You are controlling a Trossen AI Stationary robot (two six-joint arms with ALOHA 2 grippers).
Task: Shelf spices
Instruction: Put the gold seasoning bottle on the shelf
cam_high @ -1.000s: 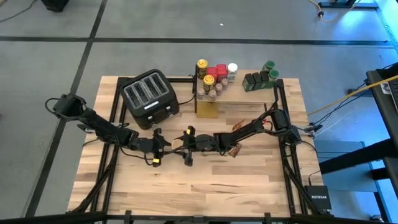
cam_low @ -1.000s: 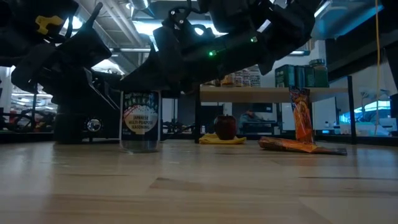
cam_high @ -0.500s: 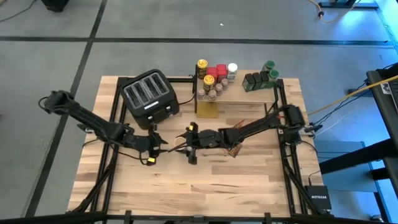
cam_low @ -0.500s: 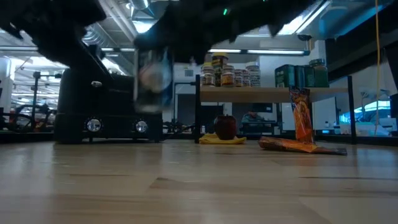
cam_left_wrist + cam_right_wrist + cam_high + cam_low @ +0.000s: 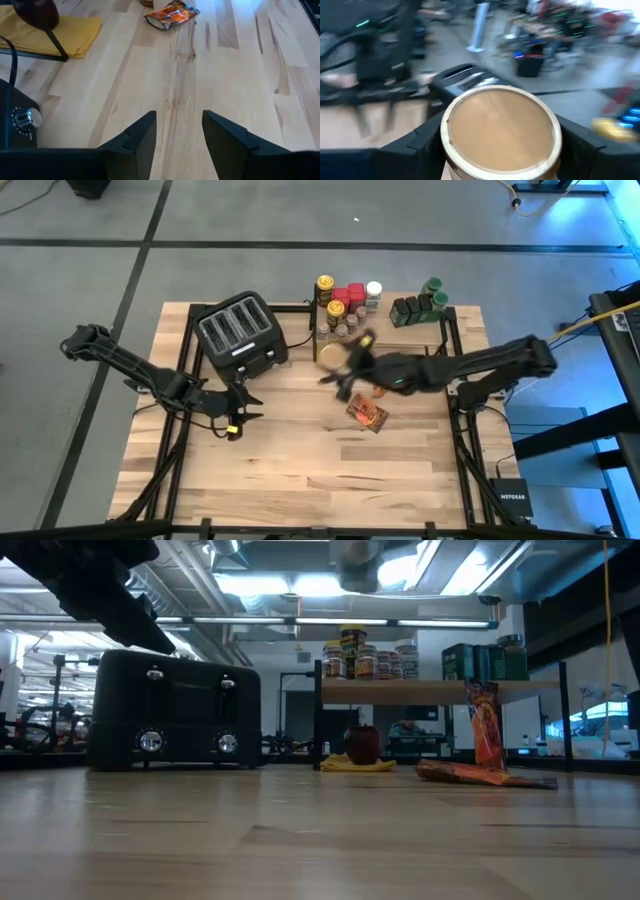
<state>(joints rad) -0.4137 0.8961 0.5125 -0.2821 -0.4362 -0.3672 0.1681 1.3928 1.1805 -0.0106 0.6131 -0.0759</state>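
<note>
Carrying tan-lidded jar [image 5: 501,131] clamped in right gripper [image 5: 338,366] toward shelf [image 5: 400,333]; best kept upright, lowered onto bare plank beside standing jars [image 5: 345,302]; left gripper [image 5: 178,131] half-open, empty, near toaster [image 5: 241,337].

A tan-lidded spice jar [image 5: 501,131] is carried above the desk, clamped between the fingers of the right pincer [image 5: 340,364], just in front of the shelf [image 5: 385,332]. The shelf, a pale plank on thin black legs, stands at the far side of the desk. On its left part stand jars with yellow, red and white lids [image 5: 345,300]; on its right part stand dark tins and green-lidded jars [image 5: 420,304]. An orange-brown foil packet [image 5: 367,415] lies flat on the desk, near of the shelf. A second packet [image 5: 484,729] stands upright just behind the first.
</note>
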